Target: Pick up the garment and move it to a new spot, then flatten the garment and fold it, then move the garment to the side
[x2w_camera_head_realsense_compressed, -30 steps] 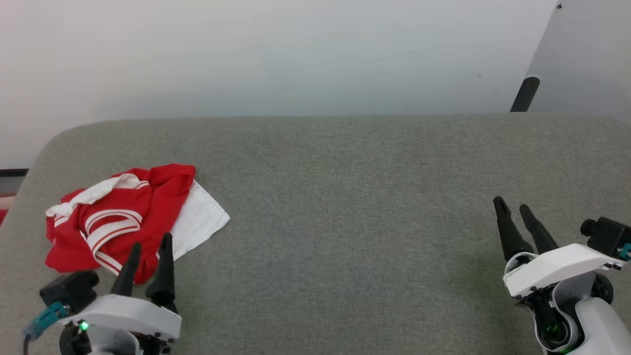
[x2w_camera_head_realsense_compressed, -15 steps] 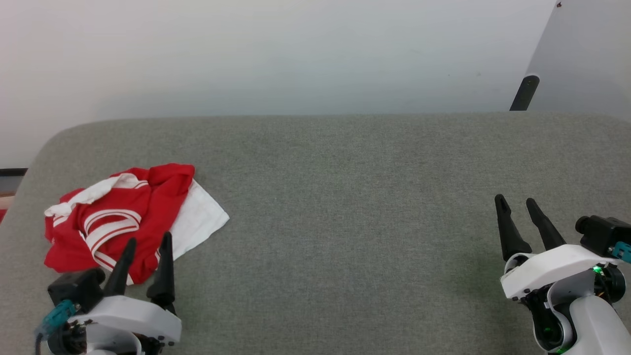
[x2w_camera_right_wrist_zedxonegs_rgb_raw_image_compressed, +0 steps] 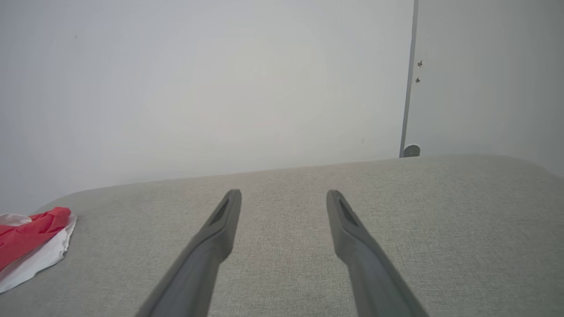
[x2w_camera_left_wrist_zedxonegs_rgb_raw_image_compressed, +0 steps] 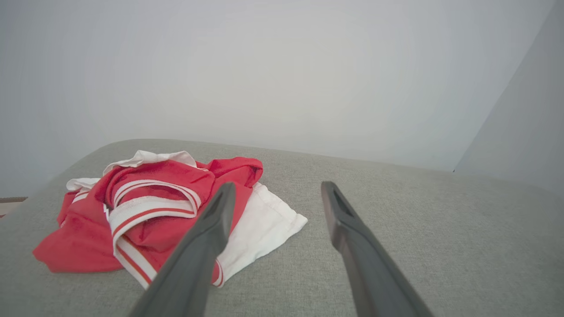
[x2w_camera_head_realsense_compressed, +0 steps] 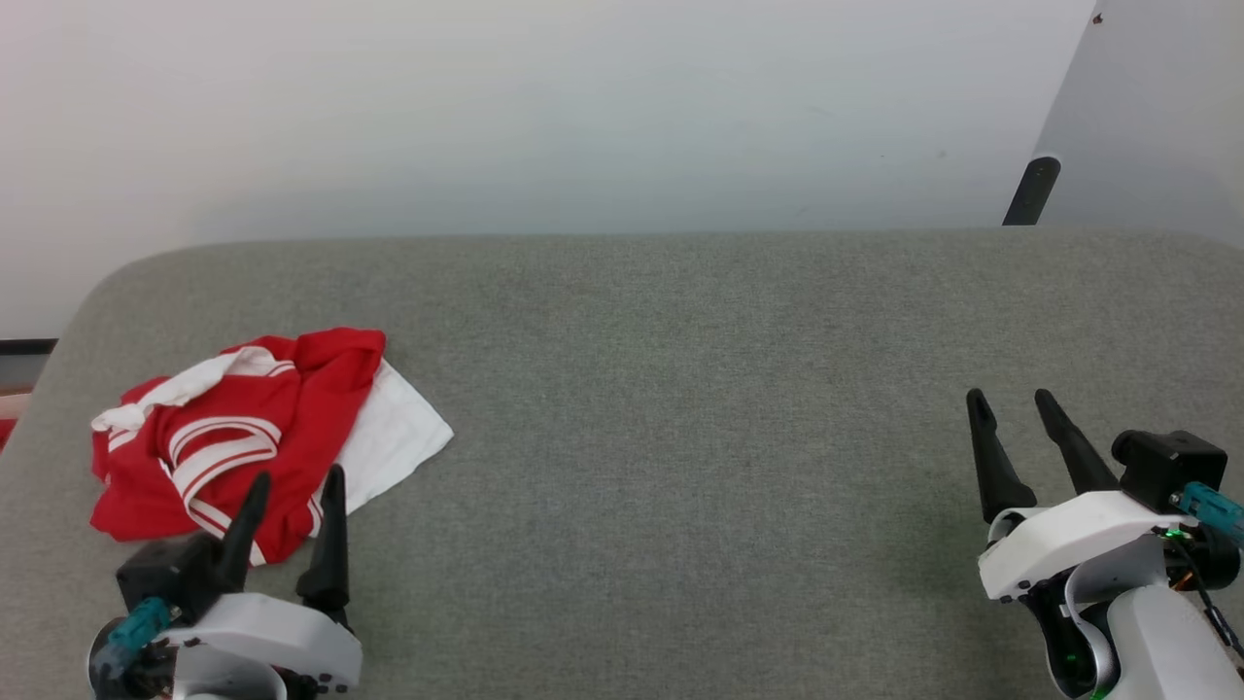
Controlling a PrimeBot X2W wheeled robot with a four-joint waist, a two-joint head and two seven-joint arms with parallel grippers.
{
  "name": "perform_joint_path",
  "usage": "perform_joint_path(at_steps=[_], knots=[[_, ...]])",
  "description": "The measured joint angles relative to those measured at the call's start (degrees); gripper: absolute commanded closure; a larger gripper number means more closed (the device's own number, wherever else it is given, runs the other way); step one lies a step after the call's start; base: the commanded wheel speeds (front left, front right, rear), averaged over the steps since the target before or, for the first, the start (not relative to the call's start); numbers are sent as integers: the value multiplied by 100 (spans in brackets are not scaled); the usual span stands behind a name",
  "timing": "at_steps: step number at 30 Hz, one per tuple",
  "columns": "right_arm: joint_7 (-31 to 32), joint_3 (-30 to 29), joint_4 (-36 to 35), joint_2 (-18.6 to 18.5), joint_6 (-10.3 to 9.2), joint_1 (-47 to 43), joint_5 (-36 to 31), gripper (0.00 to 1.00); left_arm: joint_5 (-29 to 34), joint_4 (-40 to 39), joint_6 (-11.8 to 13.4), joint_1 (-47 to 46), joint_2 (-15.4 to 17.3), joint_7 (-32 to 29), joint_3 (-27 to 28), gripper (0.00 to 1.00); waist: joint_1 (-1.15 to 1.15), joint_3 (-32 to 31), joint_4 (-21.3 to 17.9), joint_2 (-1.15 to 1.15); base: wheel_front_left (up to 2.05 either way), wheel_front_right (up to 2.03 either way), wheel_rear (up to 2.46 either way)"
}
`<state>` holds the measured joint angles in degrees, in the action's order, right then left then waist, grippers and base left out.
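On my feed the left gripper (x2w_camera_head_realsense_compressed: 297, 474) and right gripper (x2w_camera_head_realsense_compressed: 1009, 397) each have two long, tapered matte-black fingers (x2w_camera_left_wrist_zedxonegs_rgb_raw_image_compressed: 198, 255) on a glossy white moulded wrist shell (x2w_camera_head_realsense_compressed: 1069, 530). Each has a boxy black wrist camera (x2w_camera_head_realsense_compressed: 1166, 457) with a teal plug (x2w_camera_head_realsense_compressed: 1200, 504). The right wrist shows a small green status light (x2w_camera_head_realsense_compressed: 1176, 533) and a thin black cable (x2w_camera_head_realsense_compressed: 1215, 603).

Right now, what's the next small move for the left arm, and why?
Probably ease the left claw forward and down onto the near red fold of the garment, then close. The garment lies crumpled and ungripped at the left of the grey surface, the left claw is open close by its near edge, and the right claw is open far off to the right.
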<state>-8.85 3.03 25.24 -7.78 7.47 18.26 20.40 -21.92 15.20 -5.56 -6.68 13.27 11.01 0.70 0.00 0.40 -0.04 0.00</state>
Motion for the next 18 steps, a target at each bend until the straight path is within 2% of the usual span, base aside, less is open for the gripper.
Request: perform_joint_path(at_steps=[18], knots=[[-387,-294,-27,162,0,-175,-856,0,682,160,-122,-2,-40,203,92,0,0,-8,19,0,0,0,0]])
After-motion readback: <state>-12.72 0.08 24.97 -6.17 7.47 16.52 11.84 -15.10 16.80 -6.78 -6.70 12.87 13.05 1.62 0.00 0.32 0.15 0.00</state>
